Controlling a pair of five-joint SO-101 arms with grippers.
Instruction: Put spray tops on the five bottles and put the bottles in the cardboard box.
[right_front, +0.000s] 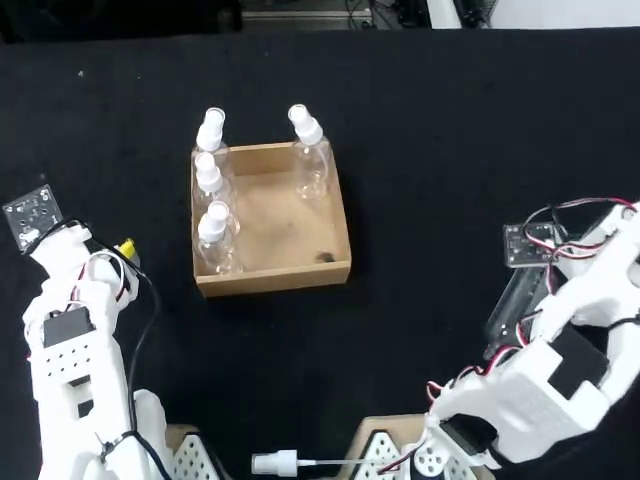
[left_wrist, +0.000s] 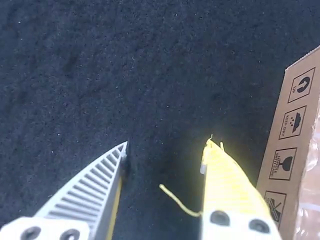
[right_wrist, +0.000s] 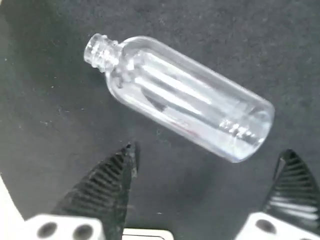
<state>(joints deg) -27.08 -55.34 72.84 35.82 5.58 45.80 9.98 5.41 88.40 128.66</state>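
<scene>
Black cloth table (right_front: 450, 120), pale floor behind

Box (right_front: 285, 225) mid-table (right_front: 450, 120). Inside, row of three along left wall: far bottle (right_front: 212, 135), middle bottle (right_front: 210, 180), near bottle (right_front: 217, 235). Corner bottle (right_front: 308, 150) at far right corner of box. All four upright, tops on. Loose bottle (right_wrist: 180, 112) lying on table right of box, well apart, under right arm. Right gripper (right_wrist: 210, 150) over it, fingers spread, bottle just ahead of tips. Left gripper (left_wrist: 167, 145) over table just left of box. Spray top (right_front: 275, 463) lying at near table edge, between arm bases.
</scene>
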